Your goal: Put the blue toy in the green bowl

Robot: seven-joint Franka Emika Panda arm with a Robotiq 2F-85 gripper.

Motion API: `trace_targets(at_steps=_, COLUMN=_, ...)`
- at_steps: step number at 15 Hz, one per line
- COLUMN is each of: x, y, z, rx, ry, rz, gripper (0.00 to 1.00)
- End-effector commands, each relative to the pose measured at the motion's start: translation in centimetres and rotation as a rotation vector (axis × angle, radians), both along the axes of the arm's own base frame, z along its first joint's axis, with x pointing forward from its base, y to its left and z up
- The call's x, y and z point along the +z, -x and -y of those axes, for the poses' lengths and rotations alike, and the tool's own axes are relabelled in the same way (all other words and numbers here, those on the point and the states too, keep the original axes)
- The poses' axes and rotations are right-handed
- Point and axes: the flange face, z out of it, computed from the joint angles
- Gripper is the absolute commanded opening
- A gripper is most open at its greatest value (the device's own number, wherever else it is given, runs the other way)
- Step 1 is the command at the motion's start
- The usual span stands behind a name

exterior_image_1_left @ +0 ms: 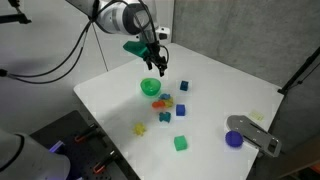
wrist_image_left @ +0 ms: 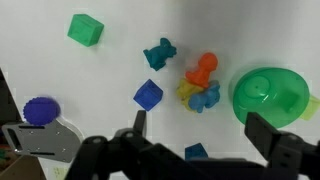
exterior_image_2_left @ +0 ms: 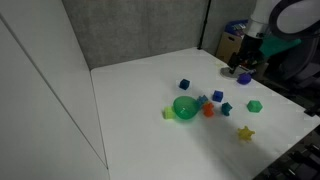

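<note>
Fingers of the gripper (wrist_image_left: 196, 120) stand spread wide, gripping nothing, above the scattered pieces on the white table (wrist_image_left: 60, 75). The blue toy (wrist_image_left: 158, 53) lies on the tabletop, apart from the green bowl (wrist_image_left: 268, 93), with an orange figure (wrist_image_left: 205, 66) between them; in an exterior view the gripper (exterior_image_1_left: 159, 63) hangs perhaps just over the bowl (exterior_image_1_left: 150, 87)

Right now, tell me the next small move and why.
Probably shift the open gripper over the blue toy, since it holds nothing and the toy lies on the table, outside the green bowl.
</note>
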Motion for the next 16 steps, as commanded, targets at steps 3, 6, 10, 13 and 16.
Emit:
trace_targets(at_steps=3, x=-4.3, y=-2.6, z=1.8, rx=-0.110, ry=-0.033, rz=0.049, gripper=1.00)
trace_targets(at_steps=6, x=-6.7, y=-3.5, z=3.3, rx=-0.148, ry=-0.048, rz=0.056, gripper=1.00)
trace_targets(at_steps=10, x=-9.8, y=-4.8, z=5.0, rx=-0.182, ry=-0.061, rz=0.042, gripper=1.00)
trace_targets(at_steps=13, x=-12.1, y=-6.0, z=5.5, rx=-0.206, ry=-0.066, rz=0.027, gripper=1.00)
trace_targets(at_steps=16, x=-14.3, y=-7.3, z=5.3, rx=-0.203, ry=-0.082, rz=-0.002, gripper=1.00)
